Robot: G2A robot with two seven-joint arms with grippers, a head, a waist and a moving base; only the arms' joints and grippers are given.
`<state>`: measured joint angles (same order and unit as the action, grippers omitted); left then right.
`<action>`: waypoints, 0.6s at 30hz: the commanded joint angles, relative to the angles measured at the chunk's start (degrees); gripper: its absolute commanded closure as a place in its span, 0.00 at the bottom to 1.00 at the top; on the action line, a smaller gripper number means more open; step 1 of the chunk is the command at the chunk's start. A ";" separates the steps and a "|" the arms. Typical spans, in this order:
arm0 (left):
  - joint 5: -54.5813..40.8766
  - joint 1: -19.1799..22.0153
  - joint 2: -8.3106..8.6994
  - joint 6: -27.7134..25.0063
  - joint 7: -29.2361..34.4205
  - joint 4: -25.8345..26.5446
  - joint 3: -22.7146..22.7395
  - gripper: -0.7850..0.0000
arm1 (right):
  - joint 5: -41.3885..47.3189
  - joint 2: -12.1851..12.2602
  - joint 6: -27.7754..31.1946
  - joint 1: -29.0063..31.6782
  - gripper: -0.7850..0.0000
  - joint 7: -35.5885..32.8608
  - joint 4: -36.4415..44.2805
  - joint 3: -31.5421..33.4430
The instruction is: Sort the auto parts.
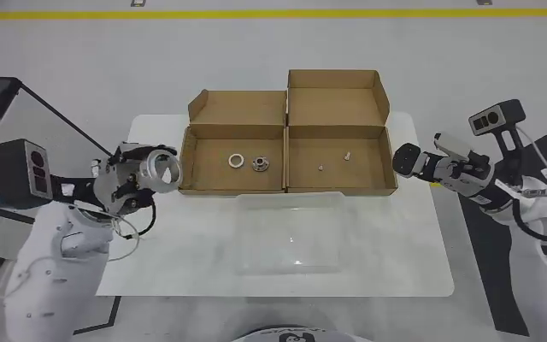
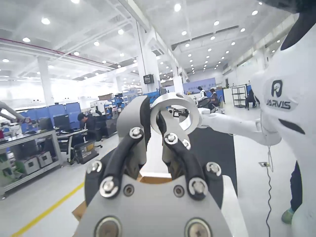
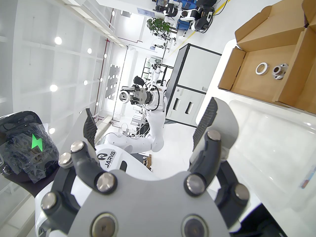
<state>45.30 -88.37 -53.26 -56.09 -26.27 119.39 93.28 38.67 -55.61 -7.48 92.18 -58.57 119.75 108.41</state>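
Note:
My left gripper (image 1: pixel 156 170) (image 2: pixel 154 118) is shut on a large silver metal ring (image 2: pixel 174 114) (image 1: pixel 161 167), pinching one side of its rim. It hovers just left of the left cardboard box (image 1: pixel 193 171). That box holds a small metal ring (image 1: pixel 236 160) (image 3: pixel 261 68) and a flanged metal hub (image 1: pixel 260 162) (image 3: pixel 279 71). The right cardboard box (image 1: pixel 382 162) holds two small bolts (image 1: pixel 347 156). My right gripper (image 1: pixel 398 162) (image 3: pixel 150 122) is open and empty, off the right box's right end.
A clear plastic tray (image 1: pixel 291 232) (image 3: pixel 269 134) sits on the white table (image 1: pixel 171 256) in front of the boxes. Both box lids stand open toward the back. The table's front and side edges are near the arms.

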 commanded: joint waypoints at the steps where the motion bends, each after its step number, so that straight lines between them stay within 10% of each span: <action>1: 0.33 0.05 -0.08 -0.94 0.22 0.44 0.38 1.00 | 0.00 0.00 0.00 0.00 0.00 0.00 0.00 0.00; 18: -7.22 1.10 -1.31 -1.92 -2.41 -0.02 -1.36 1.00 | 0.00 0.00 0.00 0.00 0.00 0.00 0.00 0.00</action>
<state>38.43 -87.33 -54.51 -58.00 -28.65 119.38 92.00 38.67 -55.61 -7.48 92.18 -58.57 119.75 108.41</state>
